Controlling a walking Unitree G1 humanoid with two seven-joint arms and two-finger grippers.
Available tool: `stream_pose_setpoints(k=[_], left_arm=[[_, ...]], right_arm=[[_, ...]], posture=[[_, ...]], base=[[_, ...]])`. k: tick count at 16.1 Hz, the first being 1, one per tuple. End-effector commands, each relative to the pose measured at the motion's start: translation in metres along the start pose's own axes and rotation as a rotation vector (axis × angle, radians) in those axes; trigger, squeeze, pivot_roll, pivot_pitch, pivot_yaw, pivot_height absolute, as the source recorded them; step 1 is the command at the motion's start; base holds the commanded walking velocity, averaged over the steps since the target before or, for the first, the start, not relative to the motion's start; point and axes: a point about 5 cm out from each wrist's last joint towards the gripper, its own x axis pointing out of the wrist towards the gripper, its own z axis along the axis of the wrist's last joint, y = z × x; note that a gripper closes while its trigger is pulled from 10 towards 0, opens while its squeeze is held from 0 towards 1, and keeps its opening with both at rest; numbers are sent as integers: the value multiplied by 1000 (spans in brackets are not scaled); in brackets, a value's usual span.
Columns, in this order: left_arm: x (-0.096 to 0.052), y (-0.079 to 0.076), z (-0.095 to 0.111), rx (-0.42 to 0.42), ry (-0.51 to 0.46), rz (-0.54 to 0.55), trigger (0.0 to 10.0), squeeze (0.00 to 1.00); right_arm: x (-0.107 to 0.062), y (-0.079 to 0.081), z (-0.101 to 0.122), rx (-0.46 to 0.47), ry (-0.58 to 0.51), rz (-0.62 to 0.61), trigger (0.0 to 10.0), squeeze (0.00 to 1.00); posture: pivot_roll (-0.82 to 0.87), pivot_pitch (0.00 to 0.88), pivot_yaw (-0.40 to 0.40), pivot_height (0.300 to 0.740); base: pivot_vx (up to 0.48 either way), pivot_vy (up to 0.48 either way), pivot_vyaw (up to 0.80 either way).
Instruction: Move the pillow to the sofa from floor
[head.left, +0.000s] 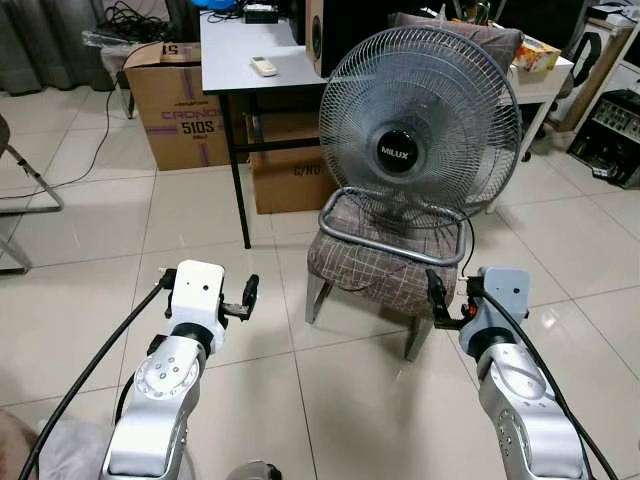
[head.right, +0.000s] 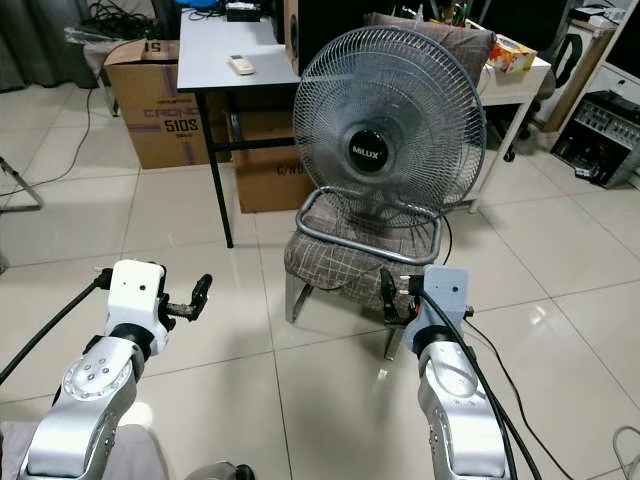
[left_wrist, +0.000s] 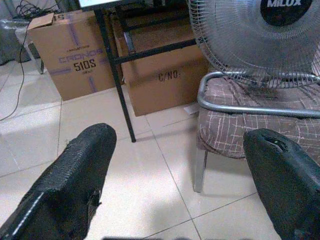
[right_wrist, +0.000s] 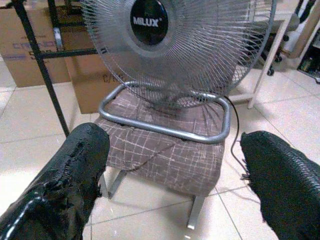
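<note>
Both arms are raised in front of me over the tiled floor. My left gripper (head.left: 246, 297) (left_wrist: 180, 145) is open, with nothing between its black fingers (left_wrist: 75, 175). My right gripper (head.left: 438, 298) (right_wrist: 175, 142) is also open and empty, close to the front of a low chair. A brown checked cushion (head.left: 375, 262) (right_wrist: 165, 155) lies on that chair, under a fan. The chair's brown checked backrest rises behind the fan. A soft grey-pink fabric edge (head.left: 45, 445) shows at the bottom left; I cannot tell what it is.
A large MILUX fan (head.left: 420, 135) stands on the metal-legged chair (head.left: 415, 340), its cord trailing to the right. A black-legged table (head.left: 235, 60) and cardboard boxes (head.left: 180, 105) stand behind on the left. Equipment cases (head.left: 610, 125) sit at the far right. Bare tiles (head.left: 90, 250) lie on the left.
</note>
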Motion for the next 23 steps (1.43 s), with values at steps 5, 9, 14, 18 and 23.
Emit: stream_pose_setpoints(k=[5, 9, 14, 18, 23], left_arm=[[4, 3, 7, 16, -5, -4, 10000, 0], [12, 2, 11, 22, -12, -23, 10000, 0], [18, 0, 14, 25, -19, -30, 10000, 0], [15, -1, 13, 16, -23, -14, 10000, 0], [12, 2, 14, 4, -28, 1, 10000, 0]], right_arm=[[-2, -2, 2, 2, 2, -24, 10000, 0], [-2, -4, 0, 0, 4, -34, 10000, 0], [-2, -7, 1, -2, 3, -52, 10000, 0], [1, -7, 5, -17, -4, -43, 10000, 0], [6, -4, 9, -26, -8, -23, 10000, 0]], posture=[[-60, 0, 21, 740], [-70, 0, 55, 740], [-74, 0, 52, 740], [-69, 0, 22, 740], [-64, 0, 9, 740]], base=[[-49, 0, 0], [-249, 0, 0], [-259, 0, 0], [-258, 0, 0], [-266, 0, 0]])
